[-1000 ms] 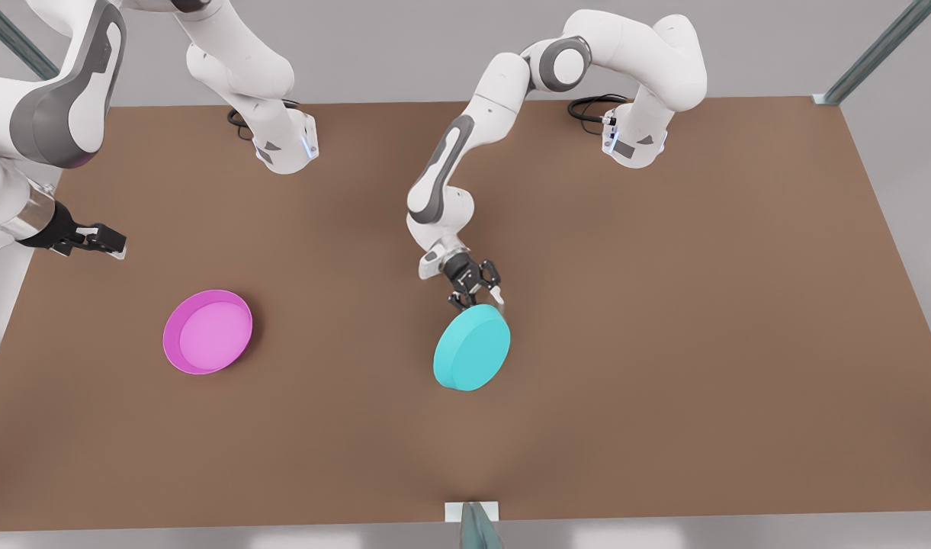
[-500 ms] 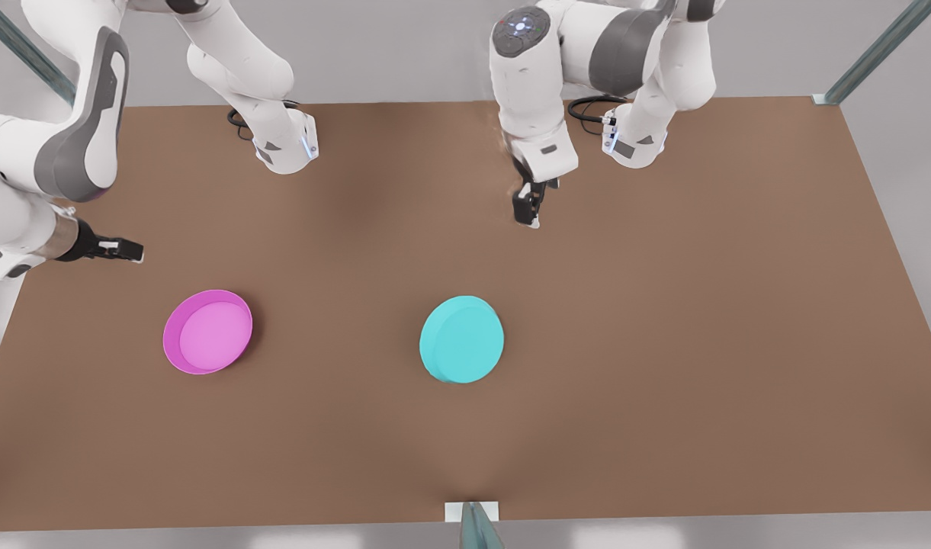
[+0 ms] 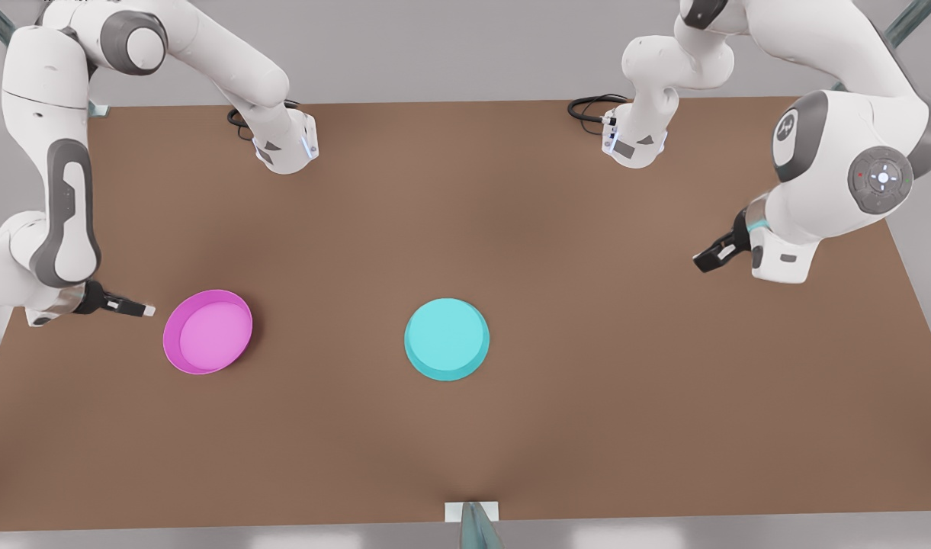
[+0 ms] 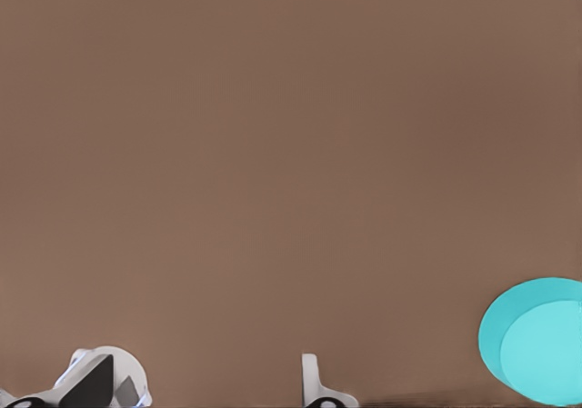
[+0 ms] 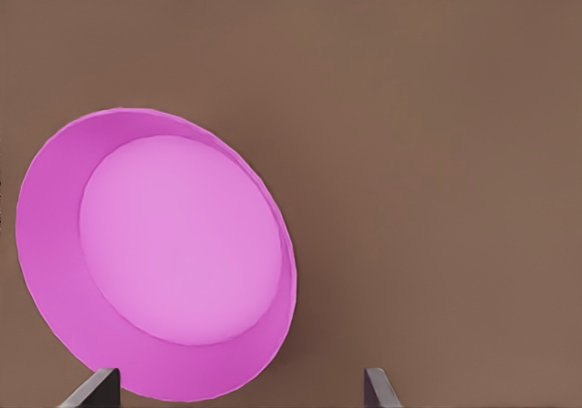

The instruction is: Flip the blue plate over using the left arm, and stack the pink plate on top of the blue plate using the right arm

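The blue plate [image 3: 447, 338] lies bottom up in the middle of the brown table, with nothing touching it. In the left wrist view the blue plate [image 4: 541, 340] sits far off from my open, empty left gripper [image 4: 205, 392]. That left gripper [image 3: 705, 261] hangs at the front view's right, well away from both plates. The pink plate [image 3: 207, 332] rests right side up toward the front view's left. My right gripper [image 3: 141, 309] hovers low just beside its rim. Its fingers are open, with the pink plate [image 5: 173, 244] lying close in front of them and my right gripper [image 5: 236, 395] holding nothing.
Both arm bases [image 3: 286, 145] [image 3: 633, 141] stand at the table's far edge. A small white bracket [image 3: 471, 511] marks the near edge. The table's brown top [image 3: 625, 396] runs bare between and around the plates.
The left gripper let go of the tilted blue plate, which dropped flat, bottom up. That arm swung away to the front view's right. The right gripper moved down to the pink plate's rim.
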Tool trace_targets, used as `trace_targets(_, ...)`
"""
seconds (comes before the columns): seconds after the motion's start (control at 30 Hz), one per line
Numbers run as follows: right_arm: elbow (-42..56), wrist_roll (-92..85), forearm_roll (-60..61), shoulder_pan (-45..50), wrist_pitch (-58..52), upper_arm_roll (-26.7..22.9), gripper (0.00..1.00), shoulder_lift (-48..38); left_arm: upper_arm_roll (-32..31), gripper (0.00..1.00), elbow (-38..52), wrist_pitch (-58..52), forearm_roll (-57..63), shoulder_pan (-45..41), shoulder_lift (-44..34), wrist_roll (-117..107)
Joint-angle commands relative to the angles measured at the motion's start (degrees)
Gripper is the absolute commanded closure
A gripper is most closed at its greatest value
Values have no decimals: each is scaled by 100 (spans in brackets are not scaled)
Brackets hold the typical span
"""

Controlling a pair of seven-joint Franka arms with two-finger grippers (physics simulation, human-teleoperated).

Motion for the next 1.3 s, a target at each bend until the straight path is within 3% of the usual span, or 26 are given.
trace_targets(0.0,50,-954,81,20,826,5,0,117,6,0,43,-178,-227,19,-21,4180)
trace_targets(0.33,76,-1051,265,38,1205,102,0,952,121,0,290,-267,-227,54,23,4083)
trace_targets(0.83,32,-1042,266,38,1143,172,0,1242,68,0,413,15,-174,-25,137,3898)
trace_targets(0.87,32,-1086,266,38,1134,172,7,1242,68,0,413,15,-174,-16,146,3907)
trace_targets(1.0,41,-1235,266,46,1117,172,60,1233,59,0,421,41,-183,-25,146,3898)
trace_targets(1.07,41,-1306,266,82,1090,155,68,1233,59,0,421,50,-183,-34,138,3907)
trace_targets(1.1,50,-1376,266,73,1046,155,77,1233,50,0,421,32,-183,-34,120,3907)
trace_targets(1.27,103,-1437,266,64,739,190,79,1181,33,0,685,24,-192,-43,129,3907)
